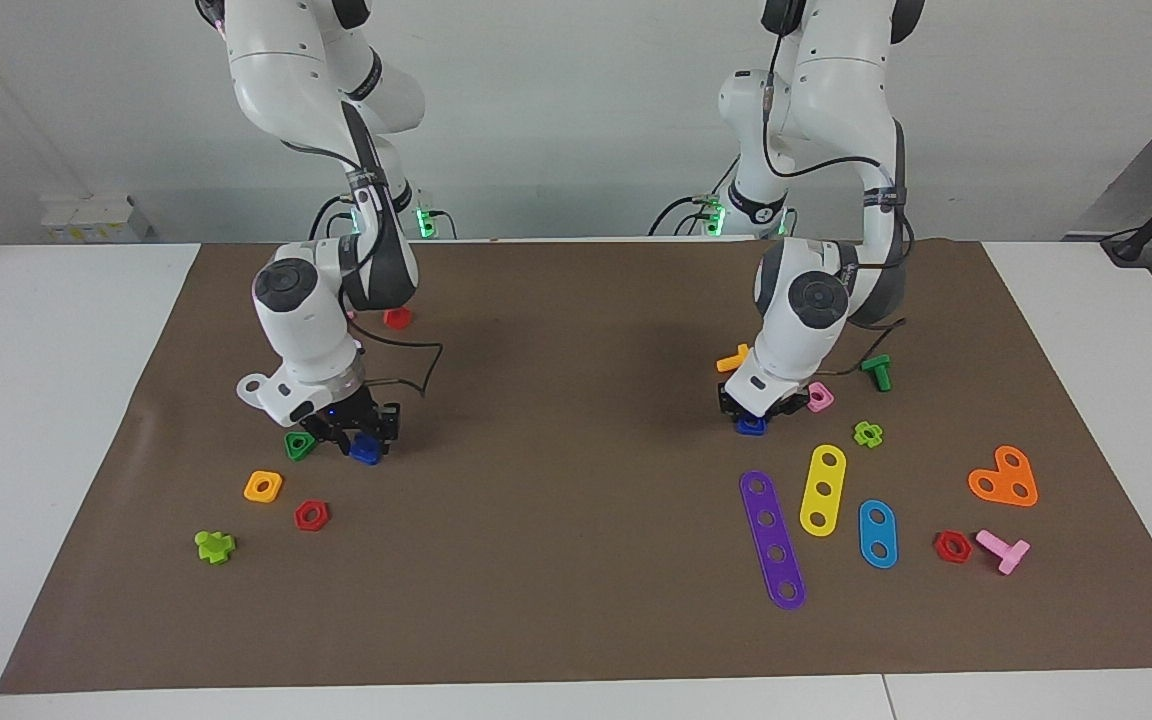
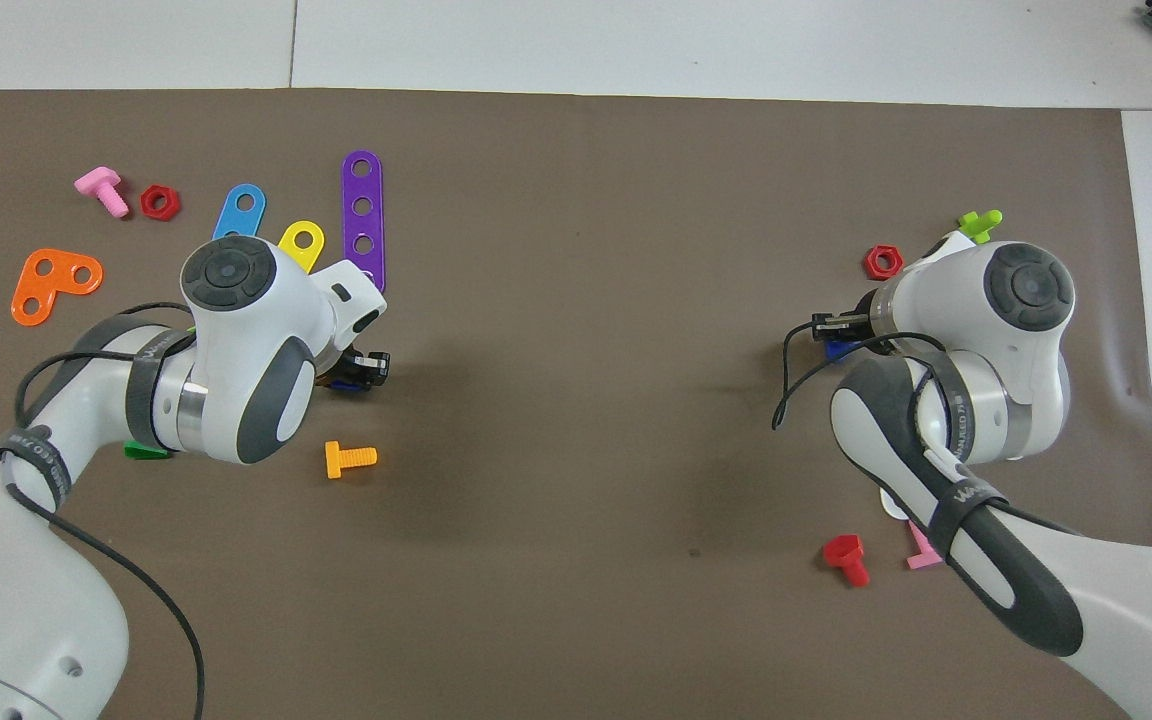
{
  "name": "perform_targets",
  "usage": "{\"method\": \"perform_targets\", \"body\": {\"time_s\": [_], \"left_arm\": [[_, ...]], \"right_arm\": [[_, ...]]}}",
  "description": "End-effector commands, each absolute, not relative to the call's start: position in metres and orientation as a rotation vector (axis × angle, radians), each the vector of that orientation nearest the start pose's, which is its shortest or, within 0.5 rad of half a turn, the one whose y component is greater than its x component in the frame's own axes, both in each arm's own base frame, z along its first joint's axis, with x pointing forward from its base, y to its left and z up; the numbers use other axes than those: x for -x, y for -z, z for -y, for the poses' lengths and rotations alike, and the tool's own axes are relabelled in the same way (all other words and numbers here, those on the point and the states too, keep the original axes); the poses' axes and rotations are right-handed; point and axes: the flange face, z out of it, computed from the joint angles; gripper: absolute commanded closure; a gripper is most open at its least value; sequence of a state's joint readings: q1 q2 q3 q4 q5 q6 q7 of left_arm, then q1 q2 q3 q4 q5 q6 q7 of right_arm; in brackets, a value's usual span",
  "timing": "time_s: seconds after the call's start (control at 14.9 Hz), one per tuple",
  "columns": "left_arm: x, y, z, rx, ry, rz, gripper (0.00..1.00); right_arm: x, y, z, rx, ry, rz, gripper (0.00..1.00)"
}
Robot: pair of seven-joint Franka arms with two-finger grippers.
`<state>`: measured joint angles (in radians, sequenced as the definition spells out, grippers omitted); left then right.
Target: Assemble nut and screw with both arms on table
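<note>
The dark-blue nut (image 1: 751, 424) lies on the brown mat (image 1: 576, 420) toward the left arm's end of the table. My left gripper (image 1: 758, 408) is down at the mat right over it; in the overhead view (image 2: 361, 368) only a sliver of the nut (image 2: 341, 382) shows under it. The dark-blue screw (image 1: 366, 452) lies on the mat toward the right arm's end. My right gripper (image 1: 358, 432) is down on it, and it also shows in the overhead view (image 2: 836, 328) with the screw (image 2: 841, 348) partly hidden beneath.
Beside the screw are a green triangular nut (image 1: 299, 445), an orange square nut (image 1: 263, 486) and a red hex nut (image 1: 311, 515). Beside the blue nut are a pink square nut (image 1: 819, 397), an orange bolt (image 1: 733, 358), a purple strip (image 1: 772, 540) and a yellow plate (image 1: 822, 490).
</note>
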<state>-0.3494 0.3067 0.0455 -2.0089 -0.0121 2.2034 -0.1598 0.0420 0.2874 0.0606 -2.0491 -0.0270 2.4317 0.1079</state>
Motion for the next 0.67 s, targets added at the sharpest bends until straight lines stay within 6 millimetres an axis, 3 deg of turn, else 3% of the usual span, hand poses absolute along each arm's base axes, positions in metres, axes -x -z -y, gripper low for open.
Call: {"method": "perform_targets", "body": {"time_s": [0.0,0.2,0.34,0.47,0.6], "left_arm": [[-0.557,-0.3,0.176,3.1,-0.167,-0.216,1.0],[-0.575,-0.322,0.177,3.11,-0.136,-0.199,1.0],[-0.588,-0.358,0.171,3.104,-0.172,-0.177,1.0],[-0.603,-0.401,0.15,3.101,-0.218,-0.123,1.0],[-0.611,-0.43,0.14,3.108,-0.225,-0.096,1.0]], "right_arm": [[-0.593,-0.323,-0.071,3.119,0.138,0.07,1.0],[-0.59,-0.336,-0.132,3.105,0.143,-0.022,1.0],[-0.585,-0.344,-0.18,3.088,0.167,-0.088,1.0],[-0.575,-0.351,-0.224,3.07,0.19,-0.1,1.0],[-0.565,-0.356,-0.266,3.056,0.2,-0.132,1.0]]}}
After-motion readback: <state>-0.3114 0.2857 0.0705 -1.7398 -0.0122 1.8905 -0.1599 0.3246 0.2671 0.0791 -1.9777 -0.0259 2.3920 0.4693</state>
